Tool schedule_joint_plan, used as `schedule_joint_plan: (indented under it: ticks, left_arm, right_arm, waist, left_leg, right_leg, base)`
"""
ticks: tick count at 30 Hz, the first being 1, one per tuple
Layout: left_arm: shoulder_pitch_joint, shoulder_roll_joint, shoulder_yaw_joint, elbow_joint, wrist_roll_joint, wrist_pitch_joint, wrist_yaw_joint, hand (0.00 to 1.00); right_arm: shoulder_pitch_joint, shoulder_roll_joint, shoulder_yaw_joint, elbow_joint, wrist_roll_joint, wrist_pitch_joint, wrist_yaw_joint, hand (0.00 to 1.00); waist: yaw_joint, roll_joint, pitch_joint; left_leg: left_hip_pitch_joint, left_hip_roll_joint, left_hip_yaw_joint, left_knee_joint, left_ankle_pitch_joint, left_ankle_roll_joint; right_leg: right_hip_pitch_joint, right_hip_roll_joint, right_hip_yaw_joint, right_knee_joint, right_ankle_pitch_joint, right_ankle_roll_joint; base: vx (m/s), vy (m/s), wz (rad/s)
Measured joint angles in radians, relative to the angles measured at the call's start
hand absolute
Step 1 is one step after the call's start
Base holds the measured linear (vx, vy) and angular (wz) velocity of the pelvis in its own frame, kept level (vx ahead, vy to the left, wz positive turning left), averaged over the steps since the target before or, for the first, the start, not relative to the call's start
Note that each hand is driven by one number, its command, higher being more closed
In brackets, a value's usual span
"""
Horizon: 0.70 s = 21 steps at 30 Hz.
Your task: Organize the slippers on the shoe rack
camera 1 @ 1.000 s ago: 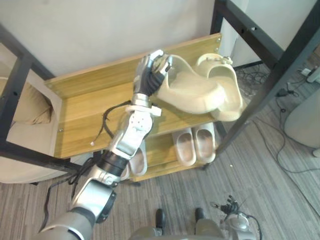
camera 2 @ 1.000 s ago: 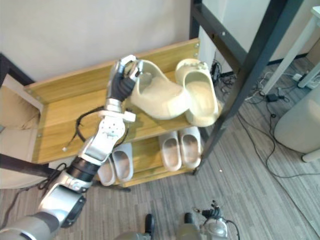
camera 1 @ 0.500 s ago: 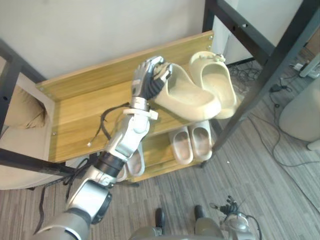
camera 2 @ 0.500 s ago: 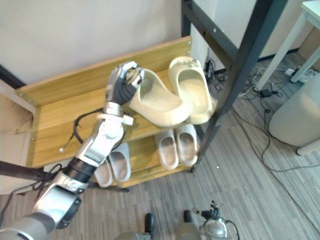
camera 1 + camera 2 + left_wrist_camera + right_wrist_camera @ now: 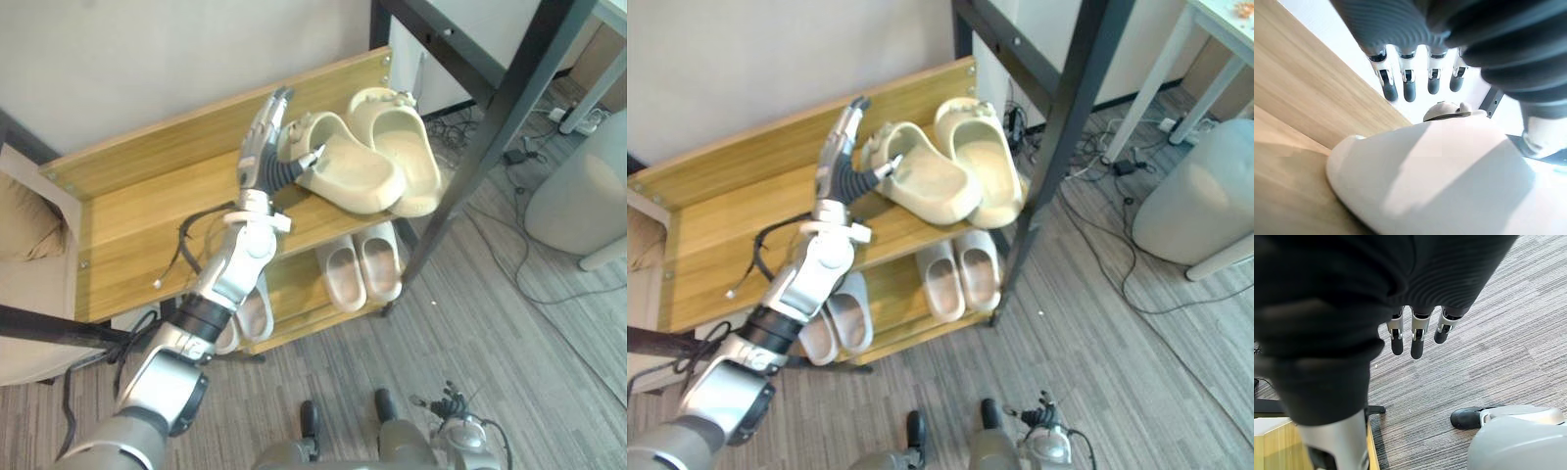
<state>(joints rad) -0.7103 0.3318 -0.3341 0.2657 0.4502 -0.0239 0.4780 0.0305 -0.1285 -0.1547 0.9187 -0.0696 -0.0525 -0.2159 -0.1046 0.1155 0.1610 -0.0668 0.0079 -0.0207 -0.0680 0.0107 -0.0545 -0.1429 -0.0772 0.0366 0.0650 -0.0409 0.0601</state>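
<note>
Fingers of my left hand [image 5: 258, 155] stand straight and spread, pointing up toward the back board of the wooden shoe rack [image 5: 147, 220]; the hand is open and grasps nothing. The nearer cream slipper [image 5: 348, 174] lies sole down on the top shelf just to the right of my palm, its toe end next to the hand and its heel toward the shelf's front right corner. My thumb reaches to the rim of the toe upper, though I cannot tell whether it touches. In my left wrist view the slipper's pale rounded body sits close under the palm, while my fingertips [image 5: 1409, 90] are clear of it, above the wood.

The second cream slipper [image 5: 404, 157] rests on the same shelf on the far side of the first, the 2 lying side by side and touching. On the lower shelf a pair of beige slippers [image 5: 362, 266] sits below them, and a pair of pale grey slippers [image 5: 838, 318] lies further left, partly behind my arm.

My right hand [image 5: 1418, 339] hangs with loose, straight fingers over the striped grey floor [image 5: 1498, 333].
</note>
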Motion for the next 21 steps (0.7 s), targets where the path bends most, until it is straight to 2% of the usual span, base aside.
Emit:
schedule_joint_plan:
  ticks: [21]
  left_arm:
    - [-0.025,0.002,0.031,0.000,0.000,-0.002,0.007,0.00]
  right_arm:
    - [0.007,0.001,0.002,0.001,0.001,-0.008,0.001,0.00]
  waist:
    - [-0.003,-0.007,-0.004]
  left_leg:
    - [0.003,-0.002,-0.010,-0.001,0.013,0.005]
  right_leg:
    - [0.011,-0.004,-0.011,-0.003,0.011,0.001]
  base:
    - [0.00,-0.003,0.01]
